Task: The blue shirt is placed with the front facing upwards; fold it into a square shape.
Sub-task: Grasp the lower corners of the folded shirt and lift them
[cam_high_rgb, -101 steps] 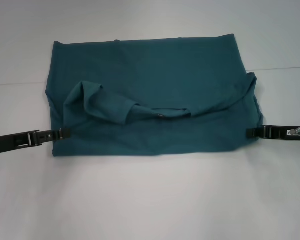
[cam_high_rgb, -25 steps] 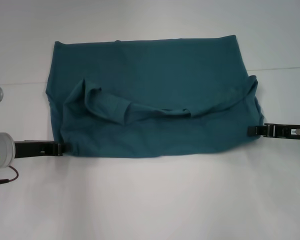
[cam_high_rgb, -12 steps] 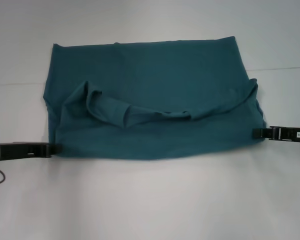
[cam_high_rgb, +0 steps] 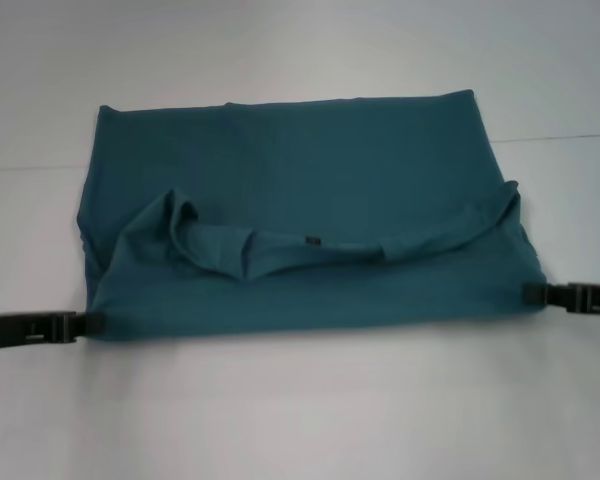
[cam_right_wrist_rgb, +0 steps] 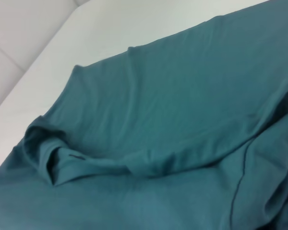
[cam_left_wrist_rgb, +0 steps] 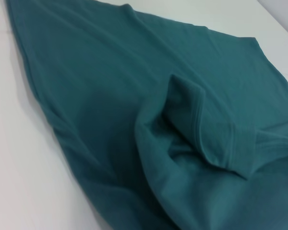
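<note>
The blue shirt (cam_high_rgb: 300, 230) lies spread across the white desk (cam_high_rgb: 300, 420), long axis running side to side, already doubled over once so it reads as a wide band rather than a square. A bunched sleeve (cam_high_rgb: 180, 235) sits on the robot's left half, and the collar seam with a small dark neck tag (cam_high_rgb: 310, 240) shows near the middle.

The key relation: the two arms flank the shirt at opposite ends of that long axis. The left gripper (cam_high_rgb: 92, 324) sits low at the near left corner, its fingers narrow and, as far as I can judge, pinched on the hem there. The right gripper (cam_high_rgb: 528, 293) is at the near right corner, fingers likewise drawn in tight at the cloth's edge, seemingly gripping it. So the shirt lies inward from each pair of fingers, stretched between them, with neither arm nearer the centre than the other.

The near edge looks taut and fairly straight between the two grips. In the left wrist view the sleeve cuff (cam_left_wrist_rgb: 221, 143) stands up in a fold, still lumpy.

My read: with the width this much greater than the depth, the next fold has to bring one end across toward the other.
</note>
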Tool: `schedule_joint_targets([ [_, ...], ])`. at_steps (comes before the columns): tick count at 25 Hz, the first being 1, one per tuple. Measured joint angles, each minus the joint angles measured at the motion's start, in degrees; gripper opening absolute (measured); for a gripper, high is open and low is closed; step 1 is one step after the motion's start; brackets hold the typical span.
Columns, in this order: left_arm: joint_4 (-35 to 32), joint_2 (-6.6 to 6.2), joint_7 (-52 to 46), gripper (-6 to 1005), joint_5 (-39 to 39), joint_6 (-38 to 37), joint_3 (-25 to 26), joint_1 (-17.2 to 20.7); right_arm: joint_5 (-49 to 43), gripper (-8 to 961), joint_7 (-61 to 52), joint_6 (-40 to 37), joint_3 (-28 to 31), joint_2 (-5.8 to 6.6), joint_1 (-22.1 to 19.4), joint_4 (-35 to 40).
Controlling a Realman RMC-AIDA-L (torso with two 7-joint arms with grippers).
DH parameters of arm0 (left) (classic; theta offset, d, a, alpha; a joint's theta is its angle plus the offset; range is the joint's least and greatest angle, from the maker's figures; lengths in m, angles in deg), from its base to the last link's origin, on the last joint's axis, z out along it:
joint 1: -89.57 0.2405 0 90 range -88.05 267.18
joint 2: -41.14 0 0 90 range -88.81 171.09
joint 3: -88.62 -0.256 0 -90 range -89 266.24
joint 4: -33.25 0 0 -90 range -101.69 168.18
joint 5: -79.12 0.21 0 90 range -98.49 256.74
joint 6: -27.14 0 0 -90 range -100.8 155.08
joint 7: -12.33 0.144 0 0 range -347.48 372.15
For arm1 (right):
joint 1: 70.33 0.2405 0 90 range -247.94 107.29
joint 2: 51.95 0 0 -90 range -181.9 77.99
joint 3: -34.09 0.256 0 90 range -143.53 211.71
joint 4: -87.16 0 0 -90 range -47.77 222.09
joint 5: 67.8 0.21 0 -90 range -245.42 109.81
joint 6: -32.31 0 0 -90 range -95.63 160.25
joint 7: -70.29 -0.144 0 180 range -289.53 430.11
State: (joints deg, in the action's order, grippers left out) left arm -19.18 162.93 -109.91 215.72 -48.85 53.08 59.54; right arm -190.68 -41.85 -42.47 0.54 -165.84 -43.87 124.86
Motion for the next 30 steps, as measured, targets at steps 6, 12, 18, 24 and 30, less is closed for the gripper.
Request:
schedule_joint_targets([
  [6, -0.7, -0.12, 2.2, 16, 0.0, -7.9, 2.2, 0.7, 0.0, 62, 4.6, -5.9, 0.2, -0.43, -4.1, 1.0],
  [12, -2.0, -0.37, 5.1, 16, 0.0, -18.7, 5.2, 2.5, 0.0, 63, 10.4, -12.2, 2.4, -0.46, -8.2, 1.1],
  [18, -2.9, -0.63, 6.4, 16, 0.5, -25.3, 7.2, 4.5, -0.3, 63, 14.5, -17.4, 5.2, -0.23, -11.4, 1.1],
  [24, -3.1, -1.11, 9.1, 16, 1.4, -33.3, 12.0, 6.6, -0.4, 63, 17.7, -22.8, 7.0, -0.18, -15.1, 2.3],
  [30, -3.6, -1.10, 10.7, 15, 2.7, -37.4, 13.3, 7.7, -0.6, 63, 19.6, -26.8, 7.8, -0.70, -18.3, 3.9],
])
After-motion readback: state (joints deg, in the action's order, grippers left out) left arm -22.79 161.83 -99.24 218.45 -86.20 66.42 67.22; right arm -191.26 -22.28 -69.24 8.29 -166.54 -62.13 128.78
